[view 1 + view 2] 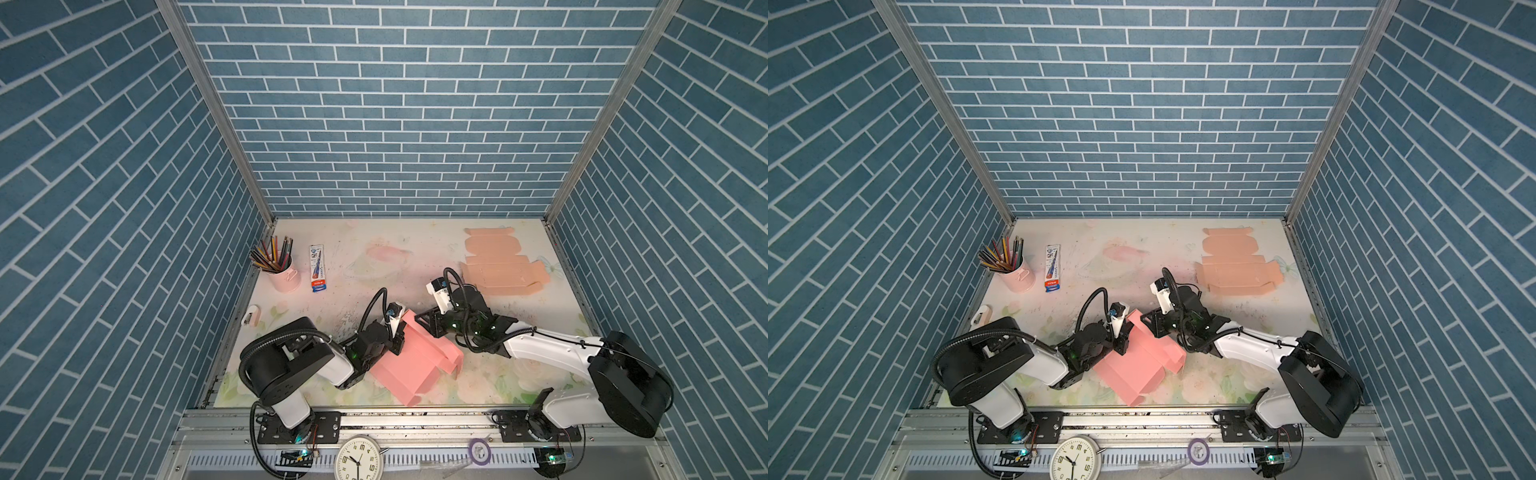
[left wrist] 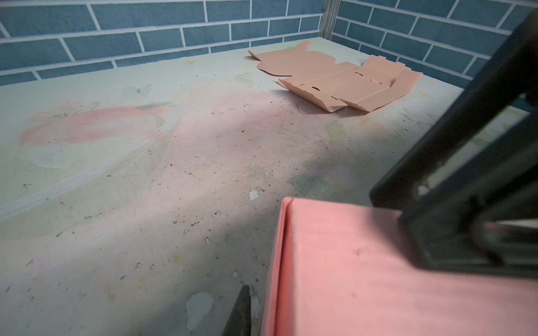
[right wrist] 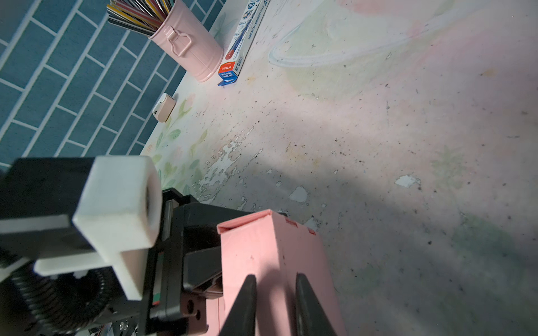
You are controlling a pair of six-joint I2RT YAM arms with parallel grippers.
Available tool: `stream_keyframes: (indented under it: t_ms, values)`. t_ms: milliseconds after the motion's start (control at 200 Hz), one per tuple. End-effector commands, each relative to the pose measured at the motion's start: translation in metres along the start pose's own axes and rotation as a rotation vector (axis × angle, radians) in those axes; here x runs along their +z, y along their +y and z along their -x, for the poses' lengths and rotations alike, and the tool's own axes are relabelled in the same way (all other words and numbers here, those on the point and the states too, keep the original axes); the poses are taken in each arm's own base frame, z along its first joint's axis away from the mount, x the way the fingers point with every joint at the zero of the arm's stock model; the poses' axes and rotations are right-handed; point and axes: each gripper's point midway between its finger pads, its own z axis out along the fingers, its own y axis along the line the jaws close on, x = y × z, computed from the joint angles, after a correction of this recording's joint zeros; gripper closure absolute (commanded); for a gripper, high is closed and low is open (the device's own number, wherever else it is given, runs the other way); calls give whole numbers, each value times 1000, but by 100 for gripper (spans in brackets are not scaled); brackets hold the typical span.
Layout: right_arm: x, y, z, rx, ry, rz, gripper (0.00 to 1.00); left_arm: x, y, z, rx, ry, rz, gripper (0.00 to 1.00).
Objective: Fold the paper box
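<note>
While the paper box (image 1: 409, 365) sits on the desk (image 1: 374, 266) between my grippers in both top views, my left gripper (image 1: 397, 344) clamps one wall and my right gripper (image 1: 419, 316) pinches the corner beside it, likely to steady the fold. Left wrist: one finger (image 2: 243, 311) presses outside that wall. Right wrist: my fingers (image 3: 247, 305) straddle the doubled wall.

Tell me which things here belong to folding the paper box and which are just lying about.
In the job:
pink paper box; left gripper and right gripper, both at its far walls.

Lying about:
flat peach box blank, untouched; pencil cup; pencil pack; small white-pink item; clock; tape roll.
</note>
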Motion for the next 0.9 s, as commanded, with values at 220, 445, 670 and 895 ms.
stream_keyframes:
  t_ms: [220,445,670,895]
  values:
    - [-6,-21,-11,46,30,-84,75,13,5,13,21,-52,17,82]
    - [-3,-16,-11,44,36,-53,75,14,9,6,-2,-44,18,77]
    - [-4,-15,-10,48,34,-54,75,18,12,0,-8,-32,13,77]
    - [-5,-14,-10,50,31,-49,75,24,15,-3,-4,-28,19,77]
